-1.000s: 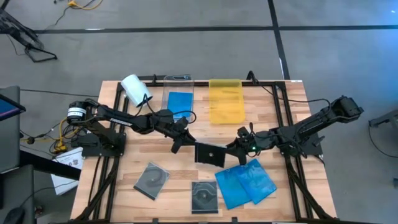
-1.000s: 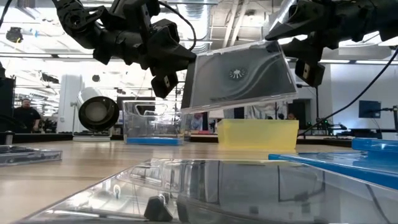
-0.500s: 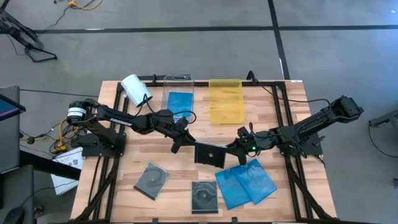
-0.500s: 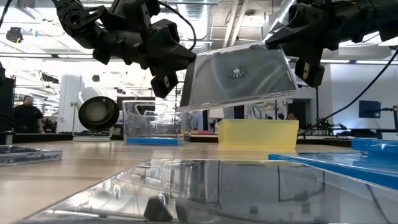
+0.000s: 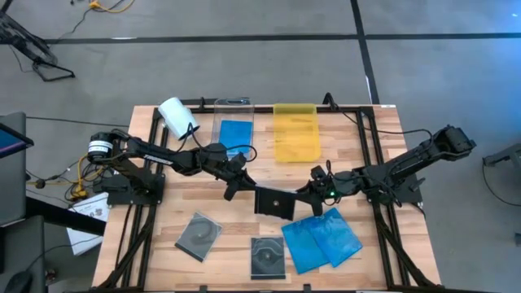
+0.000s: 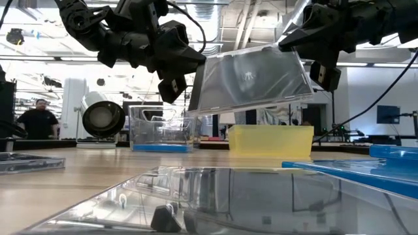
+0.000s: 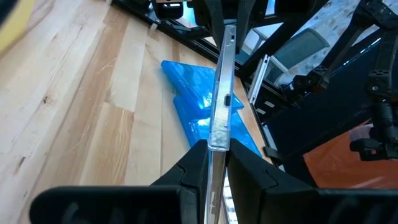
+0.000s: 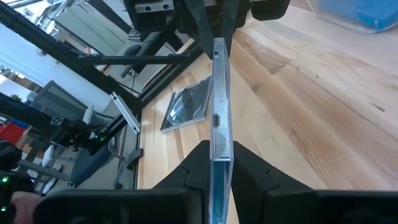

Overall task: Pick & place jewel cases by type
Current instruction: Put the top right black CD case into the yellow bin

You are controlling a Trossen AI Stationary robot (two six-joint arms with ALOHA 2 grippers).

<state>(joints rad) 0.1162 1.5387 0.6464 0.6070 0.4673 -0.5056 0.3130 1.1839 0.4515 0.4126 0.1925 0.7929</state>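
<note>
A wooden counter [image 5: 187,203] in a workshop carries a yellow tray [image 5: 295,133], with a clear tray [image 5: 234,130] just beside it holding a blue case. Near the yellow tray, above the counter's middle, a dark jewel case [image 5: 275,201] hangs in the air, pinched on opposite edges by the left gripper [image 5: 242,184] and the right gripper [image 5: 310,191]. Two grey cases [image 5: 199,234] and two blue cases [image 5: 321,238] lie flat farther from the yellow tray
</note>
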